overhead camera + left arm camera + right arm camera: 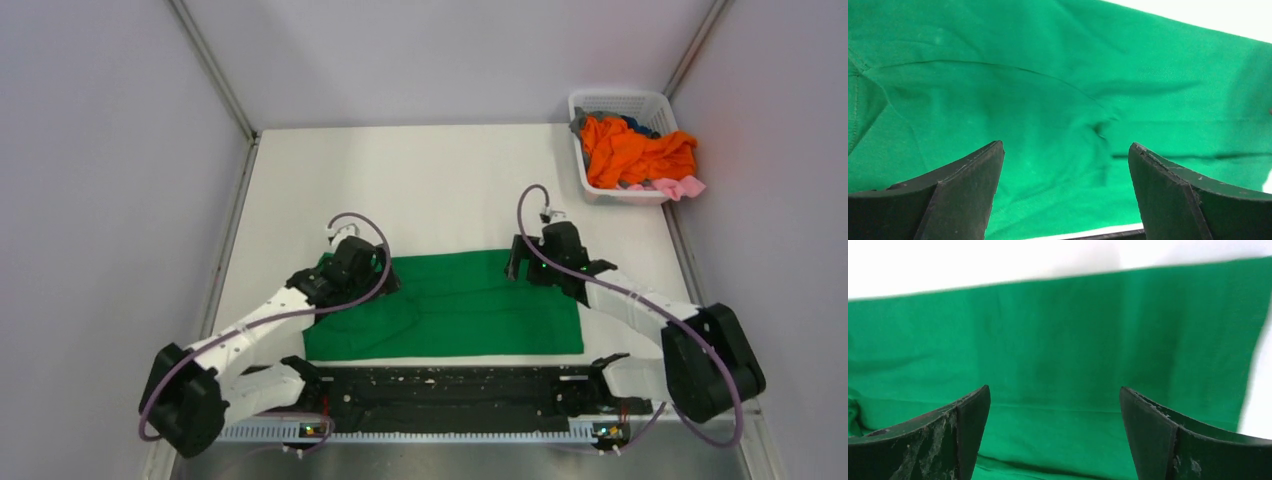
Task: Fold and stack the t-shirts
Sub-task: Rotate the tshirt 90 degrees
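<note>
Finds green t-shirt (470, 310) folded lengthwise on table (430, 180). Finds left gripper (1065, 150) above its left end, jaws wide apart, empty. Finds right gripper (1055, 390) above its far right edge, likewise spread, empty. Notes white basket (620, 98) well beyond its far right corner, holding orange t-shirt (635, 150).

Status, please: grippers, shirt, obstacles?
Left gripper, right gripper open above green t-shirt. It lies folded lengthwise on table. Orange t-shirt in basket, far right. No obstacle.
</note>
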